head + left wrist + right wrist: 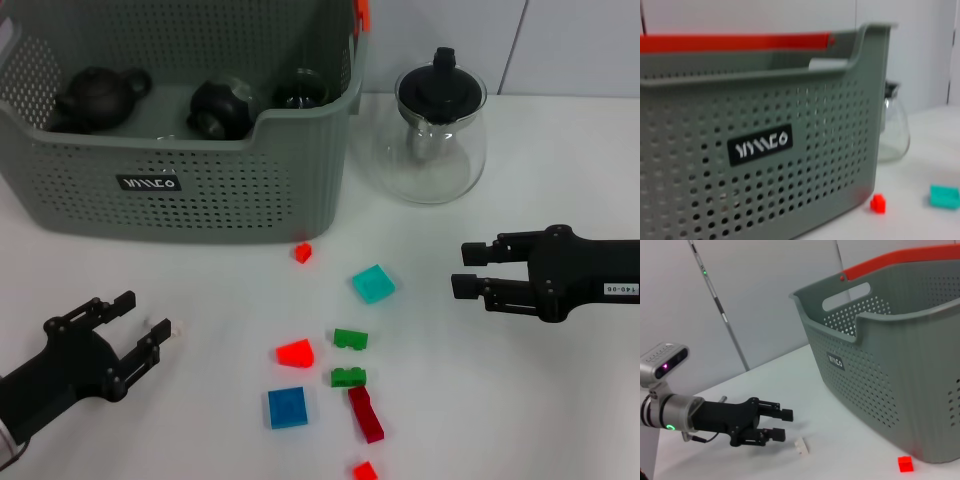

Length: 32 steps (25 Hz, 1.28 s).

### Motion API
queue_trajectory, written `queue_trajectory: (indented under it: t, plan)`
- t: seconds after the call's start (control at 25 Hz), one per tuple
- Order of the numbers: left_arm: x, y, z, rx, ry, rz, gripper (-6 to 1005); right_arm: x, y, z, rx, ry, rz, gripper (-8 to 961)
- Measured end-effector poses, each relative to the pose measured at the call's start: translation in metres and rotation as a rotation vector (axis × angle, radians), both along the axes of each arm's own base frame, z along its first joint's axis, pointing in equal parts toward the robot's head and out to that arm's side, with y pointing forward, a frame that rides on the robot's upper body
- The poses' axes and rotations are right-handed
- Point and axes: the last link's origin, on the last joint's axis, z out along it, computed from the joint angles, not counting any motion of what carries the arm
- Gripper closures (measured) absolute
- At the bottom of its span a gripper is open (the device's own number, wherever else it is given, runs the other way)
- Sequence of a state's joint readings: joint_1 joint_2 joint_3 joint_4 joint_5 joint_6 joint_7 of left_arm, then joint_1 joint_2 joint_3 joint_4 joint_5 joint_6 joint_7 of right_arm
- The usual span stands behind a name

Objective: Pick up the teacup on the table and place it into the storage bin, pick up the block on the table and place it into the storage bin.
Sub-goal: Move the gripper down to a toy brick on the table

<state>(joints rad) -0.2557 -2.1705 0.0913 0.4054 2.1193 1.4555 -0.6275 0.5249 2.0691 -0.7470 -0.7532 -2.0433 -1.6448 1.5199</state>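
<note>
The grey-green storage bin (pixel 200 190) stands at the back left, also seen as the bin (pixel 790 165) and the bin (pixel 900 365). Three dark ceramic pieces lie inside it; the right one (pixel 298 90) looks cup-like, and I cannot tell whether it is the teacup. No teacup shows on the table. Several small blocks lie in the middle, among them a teal block (pixel 373 284) and a small red block (pixel 302 252). My left gripper (pixel 140 325) is open low at the front left, with a small white block (pixel 160 328) at its fingertips. My right gripper (pixel 465 268) hovers open and empty at the right.
A clear glass teapot (pixel 440 140) with a black lid stands right of the bin. Red (pixel 295 352), green (pixel 350 339), blue (pixel 288 407) and dark red (pixel 366 414) blocks are scattered at the front centre. The right wrist view shows the left gripper (pixel 777 425) and the white block (pixel 801 446).
</note>
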Motion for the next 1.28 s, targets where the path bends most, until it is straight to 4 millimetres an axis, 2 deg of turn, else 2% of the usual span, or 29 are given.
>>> queue_trajectory:
  t: [0.24, 0.32, 0.4, 0.68, 1.0, 1.28]
  plan:
    - [0.002, -0.008, -0.011, 0.075, -0.065, 0.041, 401, 0.0, 0.0, 0.0, -0.001, 0.001, 0.0, 433]
    - [0.004, -0.01, -0.017, 0.125, -0.073, 0.052, 322, 0.0, 0.0, 0.0, -0.001, 0.001, 0.001, 433]
    - [0.009, -0.016, -0.031, 0.191, -0.034, 0.051, 242, 0.0, 0.0, 0.0, 0.0, 0.001, 0.0, 433]
    - [0.012, -0.022, -0.049, 0.206, 0.002, 0.082, 243, 0.002, -0.001, -0.001, 0.0, 0.0, -0.009, 432]
    - [0.016, -0.021, -0.058, 0.203, -0.027, 0.113, 244, 0.003, 0.0, -0.001, 0.001, -0.002, -0.015, 432]
    - [0.015, -0.018, -0.058, 0.231, -0.041, 0.154, 245, 0.005, -0.001, -0.001, 0.0, -0.004, -0.019, 432]
